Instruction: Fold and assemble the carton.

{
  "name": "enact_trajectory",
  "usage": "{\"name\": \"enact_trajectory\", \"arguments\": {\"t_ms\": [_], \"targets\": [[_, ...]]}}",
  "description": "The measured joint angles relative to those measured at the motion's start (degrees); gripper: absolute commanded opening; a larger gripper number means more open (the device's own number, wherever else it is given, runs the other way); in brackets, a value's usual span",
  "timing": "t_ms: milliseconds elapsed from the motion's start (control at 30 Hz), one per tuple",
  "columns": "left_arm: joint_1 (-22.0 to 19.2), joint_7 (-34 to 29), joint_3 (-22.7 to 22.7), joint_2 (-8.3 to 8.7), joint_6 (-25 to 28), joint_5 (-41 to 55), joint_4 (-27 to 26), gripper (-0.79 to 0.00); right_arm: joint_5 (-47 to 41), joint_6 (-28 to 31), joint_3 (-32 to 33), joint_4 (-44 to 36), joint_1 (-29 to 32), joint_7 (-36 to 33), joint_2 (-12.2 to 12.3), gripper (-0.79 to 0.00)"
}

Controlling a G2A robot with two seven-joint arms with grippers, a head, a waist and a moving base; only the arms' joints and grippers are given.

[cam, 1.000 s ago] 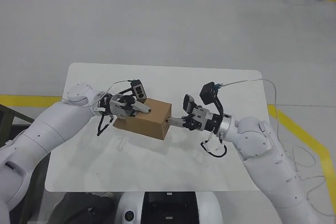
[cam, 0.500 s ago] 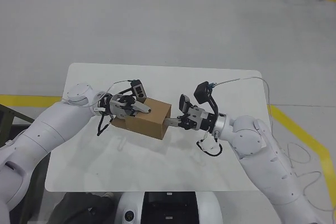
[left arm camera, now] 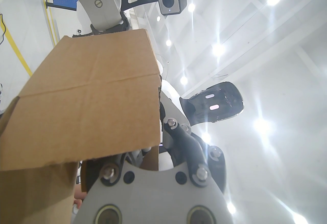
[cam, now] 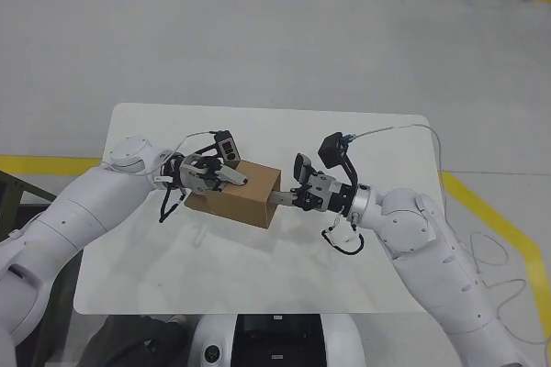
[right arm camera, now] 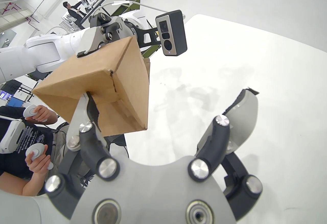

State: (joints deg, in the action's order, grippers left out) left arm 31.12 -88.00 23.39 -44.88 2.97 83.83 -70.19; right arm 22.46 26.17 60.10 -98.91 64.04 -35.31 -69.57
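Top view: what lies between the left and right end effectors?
Only the carton; the top view shows it spanning the stretch from the left end effector to the right end effector.

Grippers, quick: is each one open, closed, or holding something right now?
Left gripper: closed on the brown cardboard carton.
Right gripper: open, one finger touching the carton's end.

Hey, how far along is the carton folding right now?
Done: the carton is opened into a box shape, with the left gripper at one end. In hand: the open right gripper has one finger pressed to the flaps at the other end, which gape. Left: closing that end flush; the left gripper's end can't be judged.
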Motion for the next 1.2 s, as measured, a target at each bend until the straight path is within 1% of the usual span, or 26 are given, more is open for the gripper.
{"name": "enact_trajectory", "arguments": {"t_ms": [333,633,833,1033,1200], "targets": [[0.0,0.0,0.0,0.0,0.0,0.0,0.0,-0.785,0.09,-0.08,0.33,-0.54,0.4,-0.05,0.22,0.0],[0.0,0.0,0.0,0.0,0.0,0.0,0.0,-0.785,1.5,0.11,6.15,-5.11,6.46,-0.39,1.77,0.0],[0.15,0.37,0.14,-0.01,0.1,-0.28,-0.21,-0.785,0.95,1.92,9.48,-7.09,9.46,0.88,2.5,0.0],[1.53,10.44,2.42,0.22,1.17,-7.87,-2.86,-0.785,2.26,4.92,12.34,-9.48,11.65,2.69,3.13,0.0],[2.38,21.25,3.83,0.34,0.96,-16.88,-5.36,-0.785,4.02,5.87,13.35,-11.04,13.15,4.18,3.43,0.0]]}}
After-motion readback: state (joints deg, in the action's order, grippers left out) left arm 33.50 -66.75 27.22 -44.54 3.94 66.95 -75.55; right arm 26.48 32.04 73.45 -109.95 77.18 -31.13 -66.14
